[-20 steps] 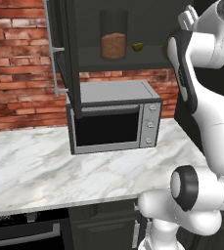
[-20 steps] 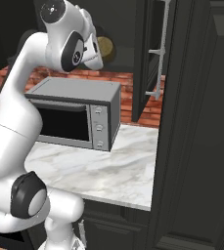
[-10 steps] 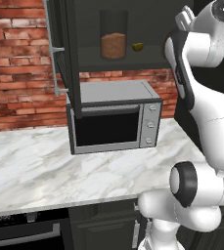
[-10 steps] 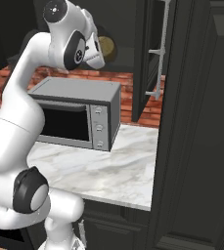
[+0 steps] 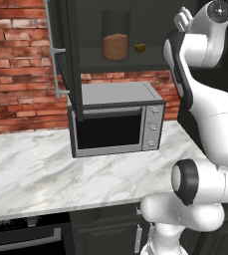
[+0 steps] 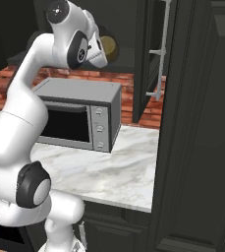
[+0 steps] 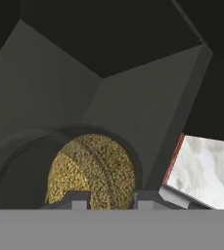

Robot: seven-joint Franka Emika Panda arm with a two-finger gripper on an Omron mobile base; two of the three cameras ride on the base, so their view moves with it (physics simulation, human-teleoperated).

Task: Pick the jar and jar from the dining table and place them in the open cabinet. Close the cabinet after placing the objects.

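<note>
The claw (image 7: 106,197) shows in the hand view as two dark finger tips at the lower edge, with the olive-yellow jar (image 7: 91,168) lying directly behind the gap between them. Contact between the pads and the glass cannot be made out, so whether the claw is released or clenched cannot be told.

The arm (image 5: 205,114) is raised high. Its white links rise from the base, bend at a dark elbow joint, and reach up to cabinet height. In the right base view the wrist (image 6: 79,47) sits at the open front of the cabinet, with the olive-yellow jar just beside it.

The cabinet (image 5: 150,30) is black and matte, with an inner shelf. Its open panelled door (image 5: 68,55) carries a long vertical silver bar handle (image 5: 53,50).

The marble counter (image 5: 46,174) is white with grey veining, set against a red brick wall (image 5: 16,64).

The microwave (image 5: 116,119) is a steel box with a dark glass door, standing on the counter under the cabinet.

The reddish-brown jar (image 5: 115,37) is a clear glass cylinder with grainy filling, upright on the cabinet shelf.

A small yellow fruit (image 5: 140,48) lies on the same shelf, near that jar on its right.
</note>
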